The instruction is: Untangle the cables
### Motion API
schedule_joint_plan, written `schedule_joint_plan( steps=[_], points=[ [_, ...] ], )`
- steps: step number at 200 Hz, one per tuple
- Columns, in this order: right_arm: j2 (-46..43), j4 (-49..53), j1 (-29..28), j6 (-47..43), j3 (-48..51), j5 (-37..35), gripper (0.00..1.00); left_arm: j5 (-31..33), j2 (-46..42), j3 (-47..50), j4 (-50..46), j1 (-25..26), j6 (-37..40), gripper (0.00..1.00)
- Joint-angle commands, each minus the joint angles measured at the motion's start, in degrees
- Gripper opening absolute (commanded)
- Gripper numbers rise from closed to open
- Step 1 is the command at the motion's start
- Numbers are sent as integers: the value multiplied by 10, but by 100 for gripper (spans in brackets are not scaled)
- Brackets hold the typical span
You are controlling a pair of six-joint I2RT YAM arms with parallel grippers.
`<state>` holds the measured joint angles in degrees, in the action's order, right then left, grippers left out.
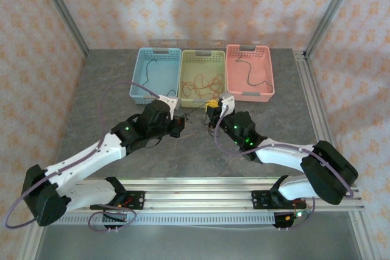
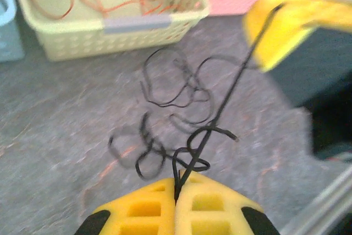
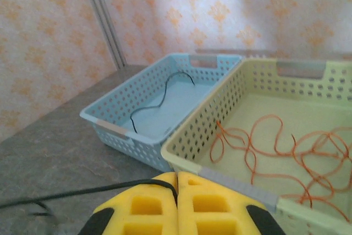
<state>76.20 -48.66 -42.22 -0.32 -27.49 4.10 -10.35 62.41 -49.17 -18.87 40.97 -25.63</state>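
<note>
**Both pincers clamped on one black cable**

Left gripper (image 2: 176, 195) is fully closed at bottom centre, pinching a black cable (image 2: 225, 103). The cable runs taut to the upper right. Right gripper (image 3: 177, 184) is also closed on a black strand. A loose black tangle (image 2: 162, 104) lies mid-frame on the table (image 2: 49, 136), blurred, strands hard to separate. Orange cables (image 3: 258, 141) lie in the yellow basket (image 3: 220, 103).

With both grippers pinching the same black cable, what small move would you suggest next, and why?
Probably draw the right gripper slightly away from the left gripper. Both are shut on one black cable running taut between them, yet a knot of loops sits on it just beyond the left fingertips, above loose black cables on the table. A gentle pull may slip it free.
</note>
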Motion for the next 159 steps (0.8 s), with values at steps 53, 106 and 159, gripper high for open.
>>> schedule_joint_plan(
  steps=[53, 106, 159],
  points=[
    [-17, 44, 52, 66, -9, -136, 0, -17, -135, 54, -37, -1, -14, 0],
    [-17, -51, 54, 70, 13, -12, 0, -28, -121, 45, -41, -2, -11, 0],
    [-8, -89, 50, 78, 15, 51, 0, -6, -86, 30, -38, -1, -13, 0]
  ],
)
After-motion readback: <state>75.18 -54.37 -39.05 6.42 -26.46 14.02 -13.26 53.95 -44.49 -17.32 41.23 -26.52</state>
